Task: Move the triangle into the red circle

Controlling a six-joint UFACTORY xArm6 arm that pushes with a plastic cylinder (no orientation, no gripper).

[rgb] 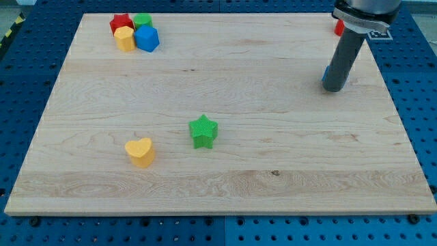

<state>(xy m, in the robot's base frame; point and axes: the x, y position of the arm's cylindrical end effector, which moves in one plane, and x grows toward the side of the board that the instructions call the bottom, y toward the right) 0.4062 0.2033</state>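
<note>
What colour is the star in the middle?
Green: the star shows plainly in the camera view.

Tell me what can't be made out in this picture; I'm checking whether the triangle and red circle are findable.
- Blue block, camera view: only a sliver shows behind the rod, so its shape is unreadable.
- Red block, camera view: mostly covered by the arm; circle or not, I cannot tell.
- My tip: touching the blue block or just beside it is unclear.
- Green block in the top-left cluster: partly hidden by the blue block.
</note>
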